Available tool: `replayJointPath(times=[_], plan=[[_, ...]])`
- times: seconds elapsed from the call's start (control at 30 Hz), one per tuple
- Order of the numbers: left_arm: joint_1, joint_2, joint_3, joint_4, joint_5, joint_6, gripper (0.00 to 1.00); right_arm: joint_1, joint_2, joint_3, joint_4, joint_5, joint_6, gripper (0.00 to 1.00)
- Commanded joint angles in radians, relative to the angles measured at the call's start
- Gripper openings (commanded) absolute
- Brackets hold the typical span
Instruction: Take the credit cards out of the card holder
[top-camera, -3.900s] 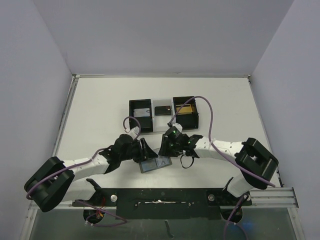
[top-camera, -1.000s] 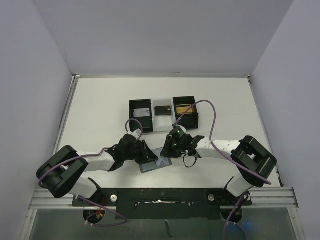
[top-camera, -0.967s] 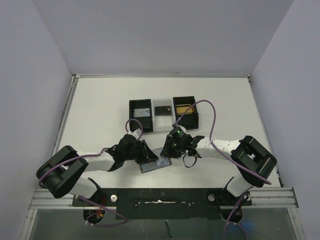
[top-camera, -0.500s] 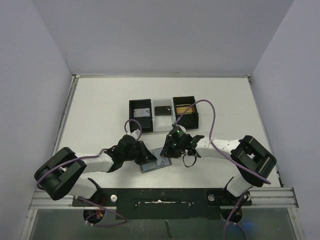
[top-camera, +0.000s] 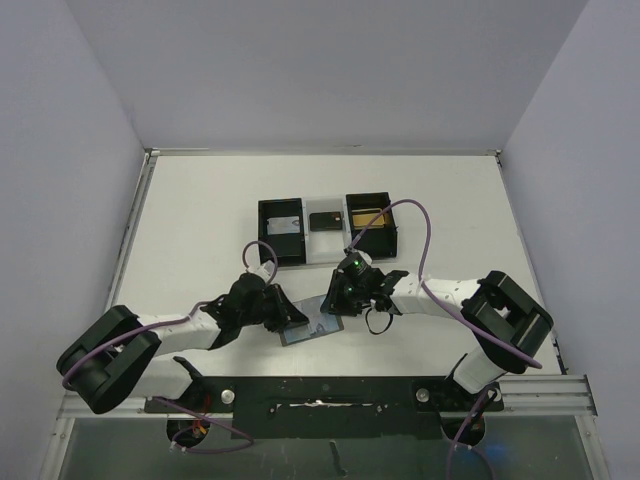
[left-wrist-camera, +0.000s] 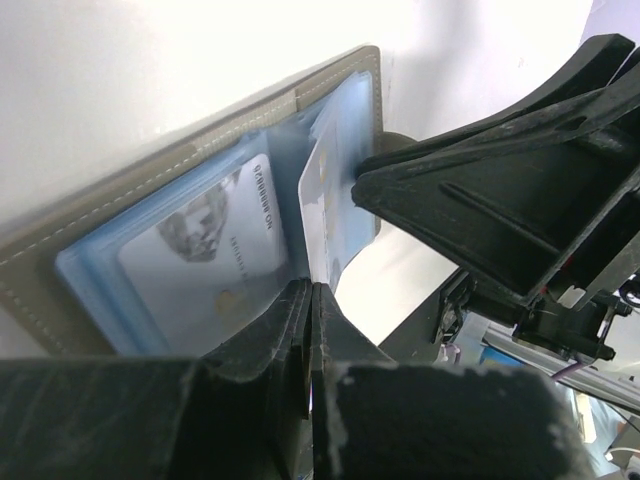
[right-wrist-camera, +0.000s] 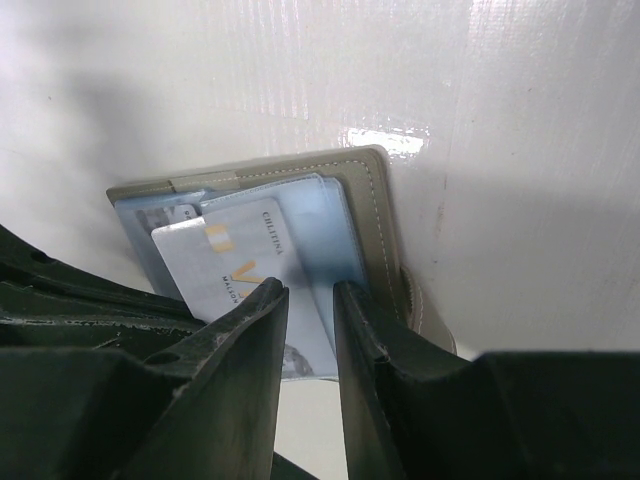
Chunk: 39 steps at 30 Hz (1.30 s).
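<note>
White table (top-camera: 200, 200) filled the top view, and the card holder (top-camera: 312, 328) lay open on it, well in front of the black tray (top-camera: 262, 232). Half a second before, the left gripper (top-camera: 290, 318) stood at the left side of the holder with its jaws apart; now it had closed there. The right gripper (top-camera: 335, 305) had not moved from the holder's right end.

From the left wrist, the fingers were pressed together on the lower edge of a credit card (left-wrist-camera: 325, 185), which stood tilted up out of the holder's right pocket. A second card (left-wrist-camera: 215, 245) lay flat in the left pocket.

From the right wrist, the jaws were narrow, with a small gap, their tips over the holder's right panel. Whether they pinched it or only pressed on it, I could not tell.

I judged the first card was now gripped and ready for pulling out.
</note>
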Motion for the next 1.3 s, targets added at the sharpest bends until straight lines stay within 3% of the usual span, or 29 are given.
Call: replayJointPath(times=[0.0, 0.53, 0.73, 1.0, 1.27], plan=[[0.010, -0.047, -0.018, -0.013, -0.008, 0.027, 0.00, -0.003, 0.043, -0.014, -0.085, 0.049, -0.013, 0.28], [0.016, 0.006, 0.016, 0.038, 0.014, 0.005, 0.00, -0.001, -0.100, 0.023, 0.015, -0.016, -0.147, 0.34], [0.016, -0.008, 0.013, 0.011, 0.009, 0.014, 0.00, 0.007, -0.047, 0.043, 0.040, -0.054, -0.156, 0.35], [0.016, -0.022, 0.021, 0.018, 0.001, 0.011, 0.00, 0.014, 0.068, 0.043, -0.059, -0.027, -0.105, 0.34], [0.017, -0.013, 0.021, 0.050, 0.007, -0.004, 0.16, 0.014, 0.068, 0.031, -0.064, -0.027, -0.096, 0.34]])
